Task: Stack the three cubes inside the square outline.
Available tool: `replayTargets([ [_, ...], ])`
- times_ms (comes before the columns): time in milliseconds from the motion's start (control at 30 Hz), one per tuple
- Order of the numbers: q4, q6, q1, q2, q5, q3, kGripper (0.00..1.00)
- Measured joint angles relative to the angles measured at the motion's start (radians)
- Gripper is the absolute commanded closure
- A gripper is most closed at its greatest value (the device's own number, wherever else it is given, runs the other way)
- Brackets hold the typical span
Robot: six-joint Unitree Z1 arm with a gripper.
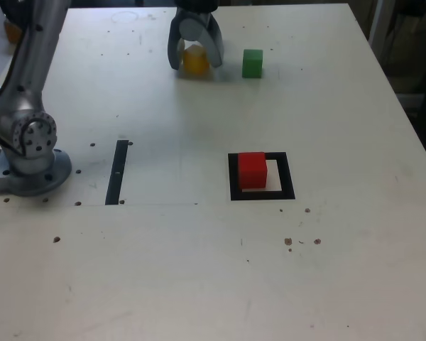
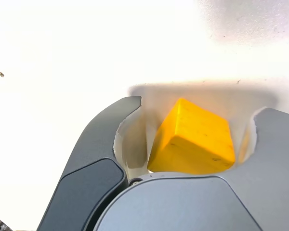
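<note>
Reaching around the yellow cube point(image 1: 196, 62), your gripper point(image 1: 197, 66) is keeping its two jaws apart, one on each side. It is not squeezing yet, as the wrist view is showing gaps by the cube. The yellow cube is resting on the table point(image 1: 156, 249) and is sitting crooked between the jaws. You are looking at just the start of the stack: the red cube point(image 1: 253, 170) is sitting at the square outline point(image 1: 289, 177), close to its left side in the exterior view, and nothing is lying on top of it. The green cube point(image 1: 253, 64) is waiting on the table, just to the exterior view's right of your gripper. So you are having one cube in place and two left to stack. You are probably going for the yellow one next, and its crooked sides could be making it twist when you are pinching it.
</note>
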Motion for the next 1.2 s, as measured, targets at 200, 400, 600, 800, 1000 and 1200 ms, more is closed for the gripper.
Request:
replayTargets([
  [200, -0.003, 0.000, 0.003, 0.000, -0.002, 0.000, 0.54],
  [400, -0.006, 0.000, 0.003, 0.000, -0.012, -0.001, 0.66],
  [600, -0.006, -0.007, 0.003, -0.001, -0.026, -0.001, 0.72],
  [800, -0.006, -0.011, 0.004, -0.001, -0.036, -0.002, 0.76],
  [1000, -0.006, -0.011, 0.004, -0.002, -0.043, -0.003, 0.81],
  [1200, 0.006, -0.011, 0.004, -0.002, -0.057, -0.008, 0.84],
])
